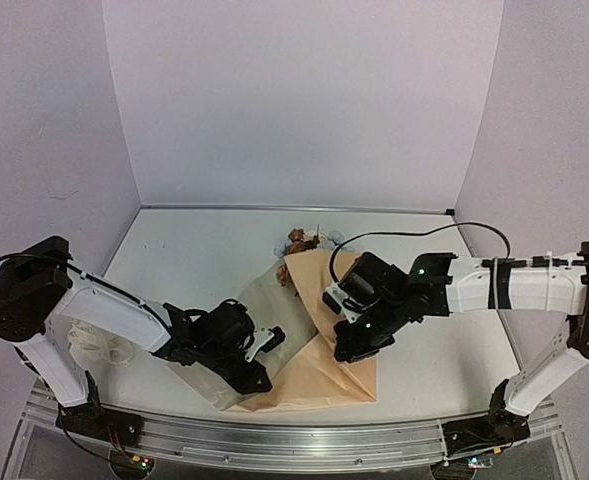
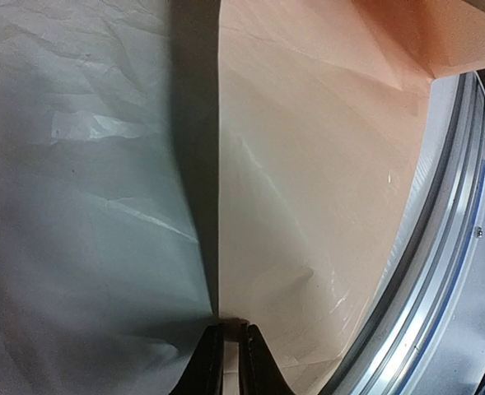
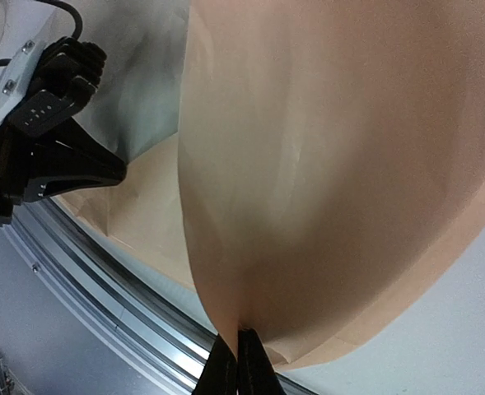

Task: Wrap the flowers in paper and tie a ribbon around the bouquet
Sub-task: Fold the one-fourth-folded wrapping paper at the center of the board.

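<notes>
Your left gripper (image 2: 226,352): jaws nearly together, fingertips pinching an edge of the paper (image 2: 308,206). The left arm runs low from its base, forearm reaching inward. Your right gripper (image 3: 236,352): jaws fully closed, fingertips meeting on a fold of the paper. The right arm is stretched inward, wrist tipped down. Seen from the right wrist, the left gripper is ahead and to the left, near but not touching.

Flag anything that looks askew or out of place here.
The paper lies skewed, its near edge almost at the front rail. The ribbon sits bunched at the far left, well apart from the flowers.
</notes>
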Tool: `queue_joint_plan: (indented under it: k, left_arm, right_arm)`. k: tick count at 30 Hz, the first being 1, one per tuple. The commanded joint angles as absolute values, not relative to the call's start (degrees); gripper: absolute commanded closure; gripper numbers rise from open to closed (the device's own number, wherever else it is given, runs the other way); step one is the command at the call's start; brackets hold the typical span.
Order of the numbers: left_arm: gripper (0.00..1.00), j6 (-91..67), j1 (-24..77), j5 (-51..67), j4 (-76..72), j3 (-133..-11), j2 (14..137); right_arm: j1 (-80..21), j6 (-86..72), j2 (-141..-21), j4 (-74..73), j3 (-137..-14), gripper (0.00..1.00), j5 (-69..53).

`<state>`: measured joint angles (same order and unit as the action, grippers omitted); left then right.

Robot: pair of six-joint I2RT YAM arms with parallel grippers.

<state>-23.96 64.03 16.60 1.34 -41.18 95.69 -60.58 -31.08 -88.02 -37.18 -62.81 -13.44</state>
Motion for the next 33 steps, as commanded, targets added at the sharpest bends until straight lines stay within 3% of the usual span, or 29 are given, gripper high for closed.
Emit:
queue_joint_plan:
  k: [1,6,15,22,33]
  left_arm:
    - [0.89,-24.1,63.9,13.1,0.9,-42.8,93.8]
    - [0.82,-25.5,61.8,12.2,3.1,-42.7,88.2]
    - [0.59,-33.3,52.3,16.6,0.3,-43.5,78.4]
    - [0.44,-37.1,49.3,19.4,-5.7,-48.2,86.7]
    - [0.37,-37.2,45.1,27.7,-10.3,-53.3,97.2]
  right_arm:
    - [-60.9,-33.0,-91.4,-30.4,-65.9,1.00,-20.3]
    - [-60.5,-32.7,-94.3,-28.8,-66.0,1.00,-22.5]
    - [-59.7,-33.4,-97.6,-24.0,-64.7,0.95,-24.4]
    - [-58.4,-36.3,-100.4,-17.9,-63.2,0.94,-27.1]
    - [-56.5,-38.6,-99.3,-12.8,-59.6,0.98,-31.4]
